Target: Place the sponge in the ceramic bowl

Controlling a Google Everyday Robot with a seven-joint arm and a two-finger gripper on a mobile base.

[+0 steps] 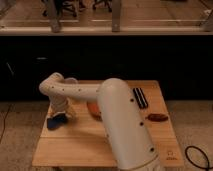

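Observation:
The dark-blue sponge (56, 121) lies on the wooden table (75, 147) near its left side. My gripper (60, 113) hangs from the white arm's wrist directly over the sponge, its tip right at the sponge's top, jaws open. I cannot tell whether it touches the sponge. The orange ceramic bowl (93, 109) sits in the middle of the table, to the right of the sponge. My thick white forearm crosses in front of the bowl and hides most of it.
A dark-red flat object (158, 117) lies at the table's right side. A black bar-shaped object (140, 97) lies behind it near the back right. A small pale cup (71, 81) shows behind the wrist. A black cable (197, 155) lies on the floor at right.

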